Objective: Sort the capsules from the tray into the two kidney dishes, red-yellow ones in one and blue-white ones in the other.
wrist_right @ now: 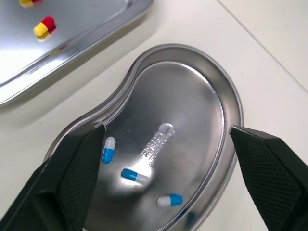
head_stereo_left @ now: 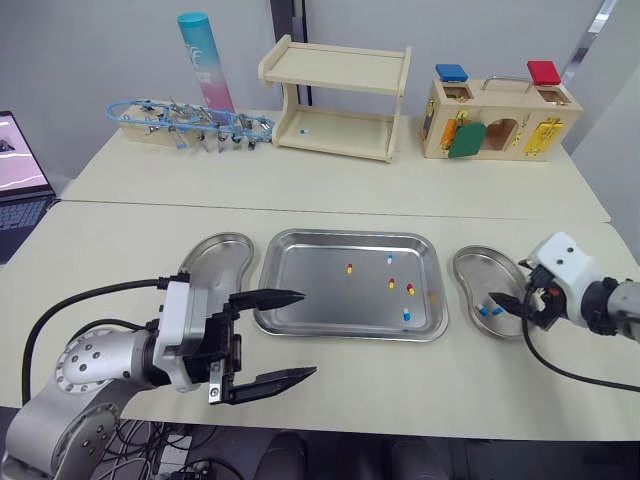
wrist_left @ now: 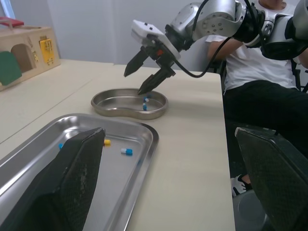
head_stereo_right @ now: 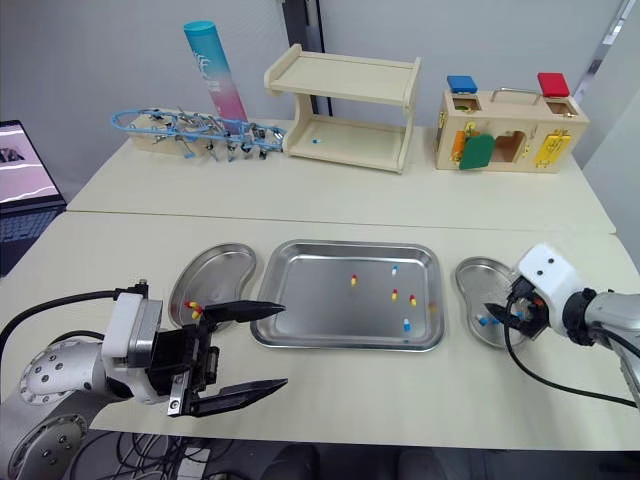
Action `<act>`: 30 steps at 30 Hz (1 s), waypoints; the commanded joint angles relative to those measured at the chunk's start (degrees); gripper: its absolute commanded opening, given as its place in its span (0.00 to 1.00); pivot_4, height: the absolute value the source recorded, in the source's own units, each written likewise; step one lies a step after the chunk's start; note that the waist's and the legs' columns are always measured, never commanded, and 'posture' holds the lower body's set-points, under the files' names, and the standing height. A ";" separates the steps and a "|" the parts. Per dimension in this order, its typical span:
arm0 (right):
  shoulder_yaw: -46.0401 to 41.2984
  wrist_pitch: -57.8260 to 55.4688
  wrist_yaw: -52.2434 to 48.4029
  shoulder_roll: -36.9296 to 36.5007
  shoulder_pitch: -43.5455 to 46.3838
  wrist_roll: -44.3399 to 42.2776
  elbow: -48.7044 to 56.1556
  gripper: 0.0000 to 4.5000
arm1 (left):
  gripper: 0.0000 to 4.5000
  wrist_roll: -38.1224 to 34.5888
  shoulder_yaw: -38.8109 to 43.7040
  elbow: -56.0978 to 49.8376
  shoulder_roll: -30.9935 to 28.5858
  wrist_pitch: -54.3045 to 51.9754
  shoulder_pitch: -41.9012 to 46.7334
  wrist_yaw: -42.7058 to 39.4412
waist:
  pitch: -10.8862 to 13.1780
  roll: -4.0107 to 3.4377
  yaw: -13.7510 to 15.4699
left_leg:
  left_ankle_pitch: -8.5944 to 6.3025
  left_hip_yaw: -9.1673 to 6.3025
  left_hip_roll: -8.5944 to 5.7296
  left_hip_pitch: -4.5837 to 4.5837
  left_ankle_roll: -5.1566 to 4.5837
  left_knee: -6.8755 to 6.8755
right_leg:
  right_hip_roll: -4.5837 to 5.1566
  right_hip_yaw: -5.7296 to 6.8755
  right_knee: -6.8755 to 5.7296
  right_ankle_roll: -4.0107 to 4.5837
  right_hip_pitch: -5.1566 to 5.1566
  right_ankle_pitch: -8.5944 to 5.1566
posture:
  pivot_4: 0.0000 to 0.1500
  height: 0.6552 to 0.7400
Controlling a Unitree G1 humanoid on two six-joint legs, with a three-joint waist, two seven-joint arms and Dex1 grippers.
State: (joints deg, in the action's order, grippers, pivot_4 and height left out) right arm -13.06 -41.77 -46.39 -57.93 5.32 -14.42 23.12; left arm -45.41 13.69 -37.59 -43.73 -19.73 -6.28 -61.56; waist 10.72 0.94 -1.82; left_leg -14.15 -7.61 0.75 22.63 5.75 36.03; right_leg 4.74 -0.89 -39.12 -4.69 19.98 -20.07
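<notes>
Head view: the left end effector [head_stereo_left: 307, 333] gapes wide and empty beside the tray [head_stereo_left: 345, 236], where five capsules [head_stereo_left: 391, 284] remain. Left wrist view: the right end effector [wrist_left: 133, 83] hangs spread above the right kidney dish [wrist_left: 120, 113]. Right wrist view: three blue-white capsules [wrist_right: 134, 175] lie inside. This looks like the drop-off step; next it must fetch another capsule from the tray.

Tray [head_stereo_left: 300, 322] and kidney dishes [wrist_right: 219, 101] — shiny, smooth metal; capsules [wrist_right: 135, 175] — glossy.

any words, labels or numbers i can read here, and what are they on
Nothing here can be read with confidence.
Teal and pink tube: white print, too small to read.
Right kidney dish: stamped mark in its floor, too blurred to read.
Laptop screen: an image, no legible words.
</notes>
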 commanded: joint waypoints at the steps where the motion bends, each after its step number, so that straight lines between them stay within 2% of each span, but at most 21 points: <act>1: -4.31 13.18 -4.41 -1.36 -1.51 0.99 -1.45 0.93 | 1.00 2.05 3.70 0.86 -1.96 -2.57 0.05 5.16 | 0.00 0.00 0.01 | 0.00 0.00 0.00 -0.01 0.00 0.00 | 0.00 0.00 0.00 0.00 -0.01 0.00 | 1.00 1.00; 3: -5.78 23.41 -8.18 -1.95 -3.17 1.67 -3.87 0.93 | 1.00 0.77 8.18 5.15 -1.79 -5.20 1.17 9.97 | 0.00 0.00 0.00 | 0.00 0.00 0.00 -0.03 0.00 0.00 | 0.00 0.00 0.00 0.00 -0.03 0.00 | 1.00 1.00; 6: -7.24 31.70 -13.38 -3.38 -4.79 1.61 -9.66 0.93 | 1.00 4.24 15.13 14.73 -2.82 -3.20 0.21 10.46 | 0.00 0.00 -0.26 | 0.00 0.01 0.00 -0.07 0.00 -0.01 | 0.00 0.00 0.00 0.00 -0.05 0.00 | 1.00 1.00; 9: -7.59 34.74 -16.63 -4.52 -4.07 0.76 -16.26 0.93 | 1.00 10.69 20.60 26.26 -3.60 1.54 -1.23 12.01 | 0.00 0.00 -0.56 | 0.00 0.04 0.00 -0.09 0.00 0.00 | 0.00 -0.02 0.01 0.00 -0.05 0.00 | 1.00 1.00; 15: -8.66 37.34 -20.64 -6.25 -5.89 1.43 -27.15 0.93 | 1.00 16.76 28.24 42.09 -5.09 8.13 -7.28 10.04 | 0.00 0.00 -0.98 | 0.00 0.04 0.00 -0.09 0.00 -0.04 | 0.00 -0.02 0.04 0.00 -0.05 0.00 | 1.00 1.00; 17: -9.35 37.15 -21.02 -6.61 -7.02 1.47 -28.98 0.97 | 1.00 18.19 28.92 44.28 -4.87 9.96 -8.43 10.48 | 0.00 0.00 -0.97 | 0.00 0.03 0.01 -0.11 0.00 -0.04 | 0.01 -0.01 0.02 0.00 -0.06 0.00 | 1.00 1.00; 22: -10.92 34.99 -21.23 -5.92 -9.74 0.04 -27.15 0.97 | 1.00 15.92 29.74 41.87 -3.11 8.80 -11.36 8.91 | -0.01 -0.01 -0.67 | 0.00 0.03 0.01 -0.13 0.00 -0.03 | 0.01 -0.02 0.00 -0.02 -0.11 0.01 | 1.00 1.00; 30: -10.90 35.51 -20.12 -5.49 -9.83 0.12 -26.37 0.97 | 1.00 16.49 30.23 41.83 -2.82 9.27 -11.88 10.44 | -0.01 -0.01 -0.54 | 0.00 0.04 0.02 -0.19 0.00 -0.04 | 0.01 -0.02 0.00 -0.02 -0.15 0.01 | 1.00 1.00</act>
State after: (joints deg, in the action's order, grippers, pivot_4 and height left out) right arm -21.69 -6.90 -67.02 -63.09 -5.15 -13.75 -4.21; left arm -28.45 40.96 5.34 -46.23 -10.77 -17.84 -51.33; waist 10.71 0.93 -2.36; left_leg -14.15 -7.56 0.77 22.44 5.76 35.99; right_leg 4.75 -0.91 -39.11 -4.71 19.84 -20.07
